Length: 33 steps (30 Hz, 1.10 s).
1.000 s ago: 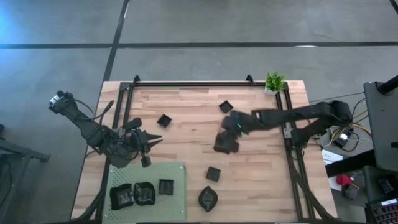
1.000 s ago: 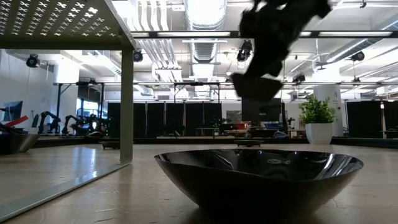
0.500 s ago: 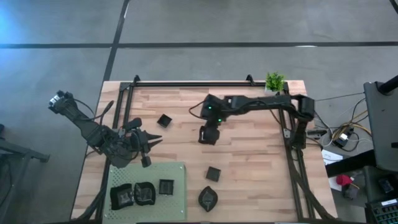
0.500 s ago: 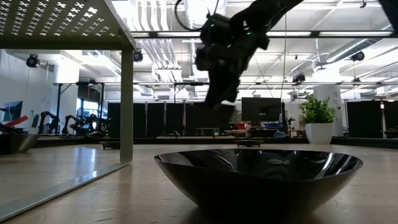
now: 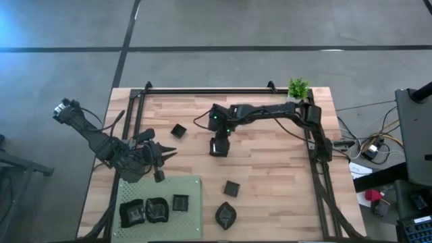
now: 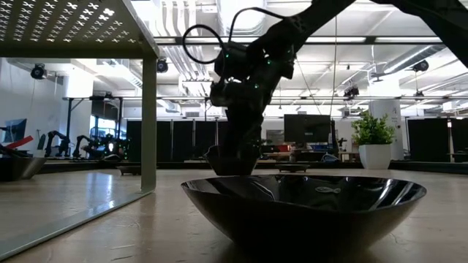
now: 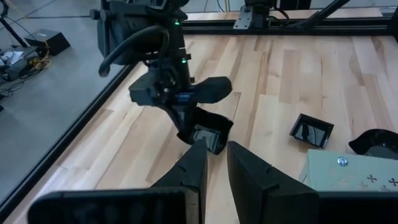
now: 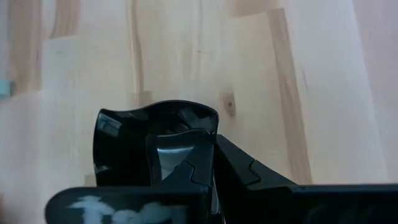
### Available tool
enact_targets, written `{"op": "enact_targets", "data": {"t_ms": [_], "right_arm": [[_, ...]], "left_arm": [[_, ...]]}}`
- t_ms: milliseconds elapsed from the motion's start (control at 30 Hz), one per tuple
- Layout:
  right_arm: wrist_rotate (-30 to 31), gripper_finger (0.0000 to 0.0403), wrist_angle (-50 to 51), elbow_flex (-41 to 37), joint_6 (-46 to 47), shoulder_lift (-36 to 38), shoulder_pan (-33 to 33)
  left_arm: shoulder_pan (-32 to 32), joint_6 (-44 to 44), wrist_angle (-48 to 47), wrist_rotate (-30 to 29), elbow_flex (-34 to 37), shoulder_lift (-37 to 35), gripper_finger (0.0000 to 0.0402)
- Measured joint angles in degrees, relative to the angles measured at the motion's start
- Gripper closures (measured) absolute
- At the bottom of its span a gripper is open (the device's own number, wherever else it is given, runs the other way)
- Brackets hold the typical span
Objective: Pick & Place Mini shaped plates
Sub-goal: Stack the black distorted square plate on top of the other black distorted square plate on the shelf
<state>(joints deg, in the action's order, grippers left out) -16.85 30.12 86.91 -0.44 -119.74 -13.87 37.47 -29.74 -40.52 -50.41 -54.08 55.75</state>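
My right gripper [image 5: 217,146] reaches over the table's middle, shut on a small black dish with a wavy rim [image 8: 134,146], also seen in the low view [image 6: 234,161]. My left gripper [image 5: 162,160] waits, open by a narrow gap, at the table's left, beside the light green perforated mat [image 5: 192,202]. Three black dishes [image 5: 156,209] lie on the mat. On the wood rest a square dish [image 5: 178,130], another square dish [image 5: 231,188] and a leaf-like dish [image 5: 225,214]. My right gripper holds the dish by its side wall [image 8: 211,134], one finger [image 8: 180,158] inside the hollow and the other [image 8: 249,171] outside. The fingers come from above, pointing down. The dish [image 7: 210,132] hangs tilted below them, close over the wood; whether it touches the table, I cannot tell.
A small green potted plant [image 5: 297,88] stands at the far right corner. Black rails [image 5: 209,90] run along the far, left and right sides. In the low view the leaf-like dish [image 6: 303,208] fills the foreground, and the mat [image 6: 73,22] stands raised on a leg.
My right gripper has carried the dish toward the table's left and has come down from high above the table to just over the wood. It has stayed shut on the dish. The other dishes have not moved.
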Motion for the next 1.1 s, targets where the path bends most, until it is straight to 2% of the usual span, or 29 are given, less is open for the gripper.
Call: {"op": "enact_targets", "data": {"t_ms": [333,733,900,1100], "right_arm": [[-1.0,0.0387,0.0,0.0,-0.2,-0.3,0.1],[-1.0,0.0299,-0.3,-0.1,-1.2,0.2,0.1],[-1.1,0.029,1.9,-0.1,-2.5,3.8,-0.3],[-1.2,0.0294,9.1,-0.2,-5.3,13.1,-0.2]], "left_arm": [[0.0,0.0,0.0,0.0,0.0,0.0,0.0344],[0.0,0.0,0.0,0.0,0.0,0.0,0.0344],[0.0,0.1,0.0,0.0,0.0,0.0,0.0344],[-1.7,-0.1,0.0,0.0,0.0,0.0,0.0344]]}}
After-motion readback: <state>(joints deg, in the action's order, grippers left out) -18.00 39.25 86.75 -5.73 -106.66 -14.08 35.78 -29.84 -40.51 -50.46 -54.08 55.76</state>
